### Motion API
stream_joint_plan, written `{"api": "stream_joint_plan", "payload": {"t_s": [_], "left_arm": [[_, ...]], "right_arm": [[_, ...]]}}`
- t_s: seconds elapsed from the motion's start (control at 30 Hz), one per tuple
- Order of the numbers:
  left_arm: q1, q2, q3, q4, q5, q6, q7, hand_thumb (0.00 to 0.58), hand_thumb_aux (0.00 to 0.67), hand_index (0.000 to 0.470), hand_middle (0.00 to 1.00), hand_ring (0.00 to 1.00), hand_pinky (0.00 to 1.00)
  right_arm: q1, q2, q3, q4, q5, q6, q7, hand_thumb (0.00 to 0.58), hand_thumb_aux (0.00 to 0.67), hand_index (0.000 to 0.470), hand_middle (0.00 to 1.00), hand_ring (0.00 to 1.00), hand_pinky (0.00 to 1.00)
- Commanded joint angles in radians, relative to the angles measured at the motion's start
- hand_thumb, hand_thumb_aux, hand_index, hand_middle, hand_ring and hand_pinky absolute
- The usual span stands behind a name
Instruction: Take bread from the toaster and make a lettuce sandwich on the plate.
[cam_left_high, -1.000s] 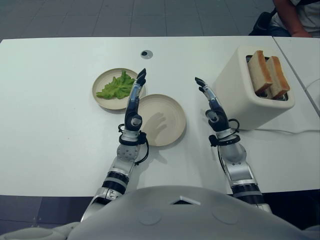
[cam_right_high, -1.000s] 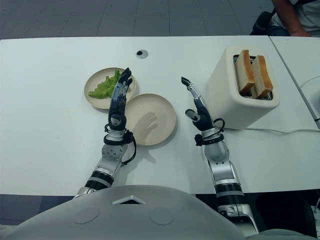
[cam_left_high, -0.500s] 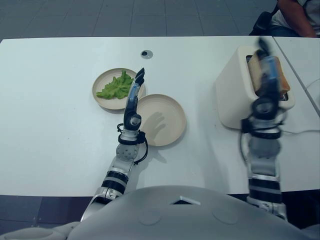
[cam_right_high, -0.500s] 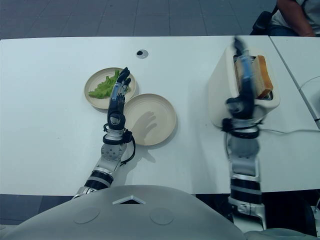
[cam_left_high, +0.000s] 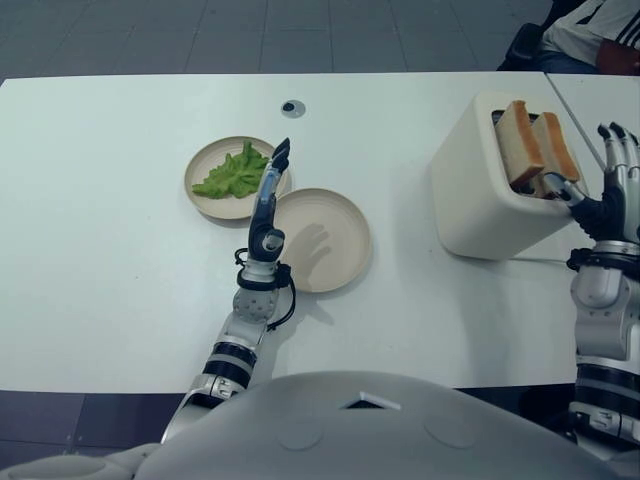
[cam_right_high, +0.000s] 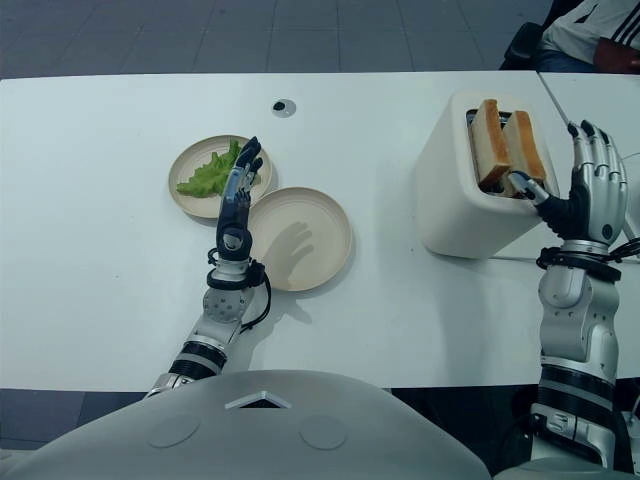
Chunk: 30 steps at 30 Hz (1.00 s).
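Right robot hand (cam_right_high: 588, 200) swung beside toaster (cam_right_high: 455, 205), fingers spread, empty; bread (cam_right_high: 488, 135) upright, long edges front-to-back.

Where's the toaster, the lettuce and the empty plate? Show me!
toaster (cam_left_high: 478, 200): left eye view, on its pale front wall.
lettuce (cam_left_high: 232, 178): left eye view, on the middle of the green leaves.
empty plate (cam_right_high: 315, 240): right eye view, on its bare middle.

My right hand (cam_right_high: 585, 190) stands open just right of the toaster (cam_right_high: 455, 200). The bread slices (cam_right_high: 505, 145) project from the slots and can be approached from above. The toaster body blocks the low line to the near plate (cam_right_high: 322, 248). A wide strip of table (cam_right_high: 390, 290) separates them. My left hand (cam_right_high: 238, 200) stands upright at that plate's left rim.
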Motion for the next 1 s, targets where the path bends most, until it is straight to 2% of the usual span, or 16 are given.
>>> {"api": "stream_joint_plan", "payload": {"t_s": [0.03,0.2,0.33,0.4,0.47,0.57,0.67,0.83,1.0], "left_arm": [[-0.001,-0.018,0.004,-0.014,0.007,0.008,0.0,0.0,0.0,0.0,0.0,0.0,0.0],[0.008,-0.012,0.013,-0.035,0.005,0.013,0.002,0.0,0.0,0.0,0.0,0.0,0.0],[0.011,0.011,0.046,-0.093,0.003,0.025,-0.003,0.0,0.0,0.0,0.0,0.0,0.0],[0.016,0.026,0.074,-0.132,0.002,0.034,-0.002,0.0,0.0,0.0,0.0,0.0,0.0],[0.021,0.038,0.112,-0.173,0.007,0.046,0.008,0.0,0.0,0.0,0.0,0.0,0.0],[0.021,0.06,0.195,-0.228,0.04,0.071,0.043,0.0,0.0,0.0,0.0,0.0,0.0],[0.003,0.099,0.278,-0.254,0.137,0.108,0.094,0.0,0.0,0.0,0.0,0.0,0.0],[-0.033,0.186,0.345,-0.232,0.252,0.176,0.156,0.0,0.0,0.0,0.0,0.0,0.0],[-0.074,0.322,0.318,-0.145,0.421,0.312,0.184,0.0,0.0,0.0,0.0,0.0,0.0]], "right_arm": [[0.035,-0.012,0.031,-0.026,0.003,0.022,0.024,0.58,0.67,0.47,1.0,1.0,1.0],[0.032,-0.006,-0.043,-0.163,0.05,0.004,-0.045,0.58,0.67,0.47,1.0,1.0,1.0],[-0.032,0.066,-0.112,-0.396,0.13,-0.127,-0.198,0.58,0.67,0.47,1.0,1.0,1.0],[-0.063,0.118,-0.038,-0.476,0.167,-0.204,-0.218,0.58,0.67,0.47,1.0,1.0,1.0],[-0.087,0.174,0.122,-0.501,0.229,-0.257,-0.164,0.58,0.67,0.47,1.0,1.0,1.0],[-0.107,0.258,0.423,-0.384,0.421,-0.256,0.031,0.58,0.67,0.47,1.0,1.0,1.0],[-0.159,0.316,0.596,-0.191,0.539,-0.226,0.205,0.58,0.67,0.47,1.0,1.0,1.0],[-0.221,0.322,0.676,0.093,0.6,-0.212,0.405,0.58,0.67,0.47,1.0,1.0,1.0],[-0.201,0.254,0.66,0.121,0.638,-0.159,0.548,0.58,0.67,0.47,1.0,1.0,1.0]]}}
